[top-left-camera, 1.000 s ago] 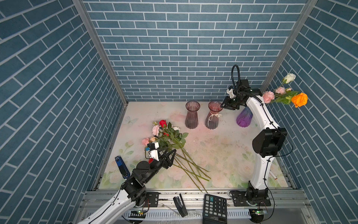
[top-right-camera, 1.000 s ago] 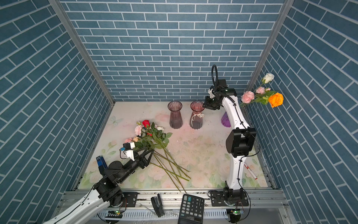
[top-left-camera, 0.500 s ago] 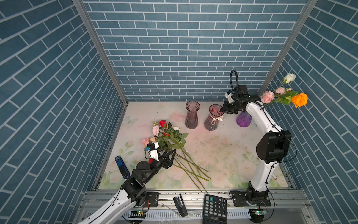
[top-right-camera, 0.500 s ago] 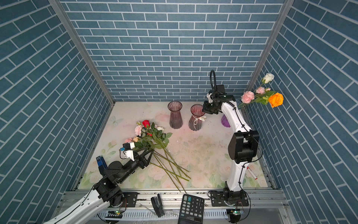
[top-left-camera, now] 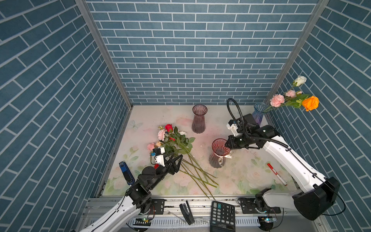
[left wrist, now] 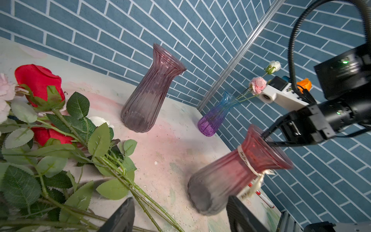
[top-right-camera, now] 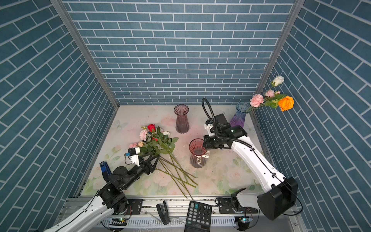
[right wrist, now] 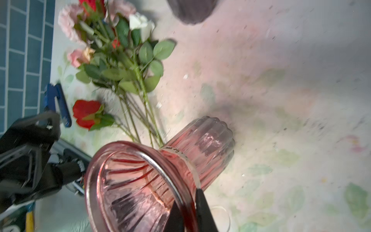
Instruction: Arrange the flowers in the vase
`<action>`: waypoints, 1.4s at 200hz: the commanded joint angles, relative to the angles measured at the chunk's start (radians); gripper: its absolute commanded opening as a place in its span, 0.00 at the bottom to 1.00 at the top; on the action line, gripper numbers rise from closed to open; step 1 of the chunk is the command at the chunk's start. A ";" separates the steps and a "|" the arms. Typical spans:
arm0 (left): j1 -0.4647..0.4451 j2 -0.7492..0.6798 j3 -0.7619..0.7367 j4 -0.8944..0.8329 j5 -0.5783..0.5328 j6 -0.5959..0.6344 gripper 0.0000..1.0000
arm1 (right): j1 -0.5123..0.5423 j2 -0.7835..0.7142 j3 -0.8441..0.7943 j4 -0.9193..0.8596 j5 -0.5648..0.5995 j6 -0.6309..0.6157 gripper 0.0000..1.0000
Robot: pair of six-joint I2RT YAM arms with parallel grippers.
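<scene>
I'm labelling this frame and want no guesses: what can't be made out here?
- Left gripper: whether it touches the flowers' stems; its fingers overlap them in both top views.
- Red vase: base resting or lifted; blurred in both wrist views.
- Vase label writing: blurred, right wrist view.
- Blue-purple vase: foot hidden behind the right arm in a top view.

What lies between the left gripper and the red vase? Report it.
Only the flowers' green stems, lying on the mat between left gripper and red vase; both top views show it.
</scene>
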 commanded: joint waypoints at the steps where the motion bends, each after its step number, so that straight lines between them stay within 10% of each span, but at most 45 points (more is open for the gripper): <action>1: 0.005 0.028 0.015 0.032 -0.014 -0.009 0.74 | 0.041 -0.045 -0.034 0.081 0.033 0.099 0.00; 72: 0.006 0.027 0.019 0.019 -0.013 -0.009 0.74 | 0.066 -0.015 -0.003 0.078 0.074 0.080 0.00; 105: 0.007 0.018 0.019 -0.001 -0.018 -0.015 0.74 | 0.065 -0.055 0.035 0.064 0.107 0.070 0.37; 149: 0.021 0.158 0.057 0.035 0.016 -0.026 0.73 | 0.055 -0.203 0.095 0.040 0.179 0.041 0.43; 186: 0.048 0.315 0.101 0.091 0.076 -0.033 0.69 | 0.078 -0.285 0.065 0.132 -0.051 -0.017 0.42; 206: 0.074 0.380 0.108 0.151 0.143 -0.040 0.60 | 0.188 -0.282 0.036 0.164 -0.148 -0.048 0.38; 234: 0.138 0.352 0.065 0.195 0.177 -0.090 0.52 | 0.469 -0.196 0.066 0.167 0.059 -0.078 0.33; 280: 0.170 -0.144 -0.012 -0.126 0.031 -0.120 0.51 | 0.662 0.083 0.053 0.272 0.091 -0.110 0.34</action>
